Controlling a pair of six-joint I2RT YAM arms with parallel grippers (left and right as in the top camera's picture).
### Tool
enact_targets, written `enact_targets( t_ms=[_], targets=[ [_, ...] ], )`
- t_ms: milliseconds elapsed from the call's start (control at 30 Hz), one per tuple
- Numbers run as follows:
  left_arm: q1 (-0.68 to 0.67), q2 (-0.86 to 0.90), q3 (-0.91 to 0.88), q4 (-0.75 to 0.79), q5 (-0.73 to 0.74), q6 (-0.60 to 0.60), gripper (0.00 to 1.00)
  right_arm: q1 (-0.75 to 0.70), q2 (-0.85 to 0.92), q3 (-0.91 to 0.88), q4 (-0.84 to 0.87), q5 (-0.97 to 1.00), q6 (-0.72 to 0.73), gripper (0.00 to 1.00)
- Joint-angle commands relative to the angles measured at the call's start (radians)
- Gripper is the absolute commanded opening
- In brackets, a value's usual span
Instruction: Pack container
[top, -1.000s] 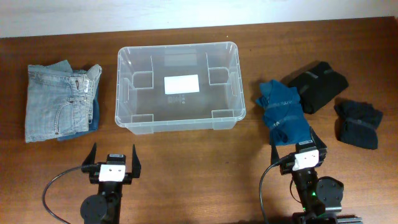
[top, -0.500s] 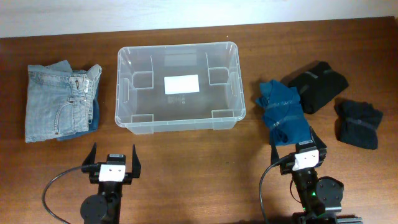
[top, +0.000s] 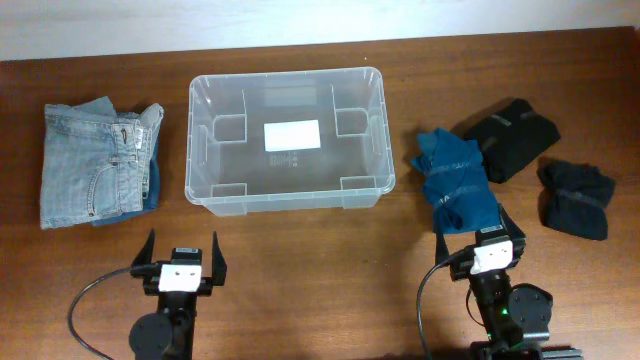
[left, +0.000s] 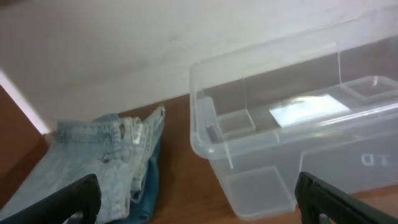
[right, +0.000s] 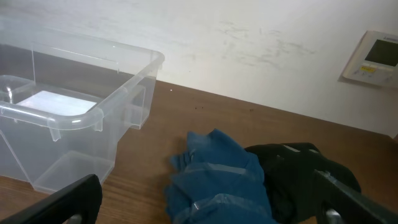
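Nothing's packed yet. The container (top: 285, 75) sits mid-counter (top: 330, 280), empty apart from its white label (top: 291, 135). Still to go in, I reckon: jeans (top: 92, 165) left of the container, a blue garment (top: 455, 185) just right of it, and two dark bundles (top: 510, 135) further right. My left tool (top: 183, 243) and right tool (top: 471, 232) are both spread, holding nothing, in front of the container. Lots of bare room there, but mind the thick rim.
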Motion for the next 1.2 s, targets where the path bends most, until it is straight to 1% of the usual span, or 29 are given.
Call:
enact_targets(
  t_ms=[0,33,67,100,133,200,267,300,367,467,533,567,600,633,733,800,867,933,1000,1067,1167],
  targets=[
    [0.002,-0.003,-0.003,0.097,-0.018,0.058,0.99,-0.008,-0.006,-0.011,0.003,0.010,0.012,0.98],
    [0.002,-0.003,-0.003,0.128,-0.019,0.067,0.99,-0.008,-0.006,-0.011,0.003,0.010,0.012,0.98],
    [0.002,-0.003,-0.002,0.231,-0.011,0.069,0.99,-0.008,-0.006,-0.011,0.003,0.009,0.012,0.98],
    [0.003,-0.003,0.010,0.302,0.034,0.069,0.99,-0.008,-0.006,-0.011,0.003,0.010,0.012,0.98],
    [0.003,-0.003,0.018,0.318,0.043,0.065,0.99,-0.008,-0.006,-0.011,0.003,0.009,0.012,0.98],
    [0.004,0.013,0.064,0.292,0.059,0.004,0.99,-0.008,-0.006,-0.011,0.003,0.009,0.012,0.98],
    [0.009,0.071,0.147,0.209,0.115,-0.013,0.99,-0.008,-0.006,-0.011,0.003,0.010,0.012,0.98],
    [0.019,0.196,0.270,0.136,0.139,-0.012,0.99,-0.008,-0.006,-0.011,0.003,0.009,0.012,0.98],
    [0.026,0.298,0.370,0.094,0.164,-0.013,0.99,-0.008,-0.006,-0.011,0.003,0.010,0.012,0.98],
    [0.035,0.494,0.573,-0.011,0.243,-0.013,1.00,-0.008,-0.006,-0.011,0.003,0.009,0.012,0.98],
    [0.048,0.689,0.789,-0.152,0.319,-0.013,0.99,-0.008,-0.006,-0.011,0.003,0.010,0.012,0.98],
    [0.053,0.754,0.866,-0.209,0.341,-0.014,0.99,-0.008,-0.006,-0.011,0.003,0.010,0.012,0.98],
    [0.067,0.877,1.020,-0.333,0.390,-0.013,0.99,-0.008,-0.006,-0.011,0.003,0.009,0.012,0.98],
    [0.078,0.959,1.128,-0.422,0.428,-0.013,0.99,-0.008,-0.006,-0.011,0.003,0.009,0.012,0.98],
    [0.105,1.165,1.409,-0.644,0.578,-0.013,0.99,-0.008,-0.006,-0.011,0.003,0.010,0.012,0.98],
    [0.107,1.284,1.571,-0.756,0.635,-0.013,0.99,-0.008,-0.006,-0.011,0.003,0.009,0.012,0.98],
    [0.106,1.348,1.645,-0.782,0.638,-0.018,0.99,-0.008,-0.006,-0.011,0.003,0.010,0.012,0.98],
    [0.106,1.379,1.665,-0.783,0.641,-0.046,0.99,-0.008,-0.006,-0.011,0.003,0.010,0.012,0.98],
    [0.108,1.392,1.665,-0.765,0.623,-0.043,0.99,-0.008,-0.006,-0.011,0.003,0.010,0.012,0.98],
    [0.108,1.413,1.665,-0.732,0.506,-0.052,0.99,-0.008,-0.006,-0.011,0.003,0.010,0.012,0.98],
    [0.145,1.461,1.665,-0.691,0.223,-0.152,0.99,-0.008,-0.006,-0.011,0.003,0.009,0.012,0.98]
  ],
)
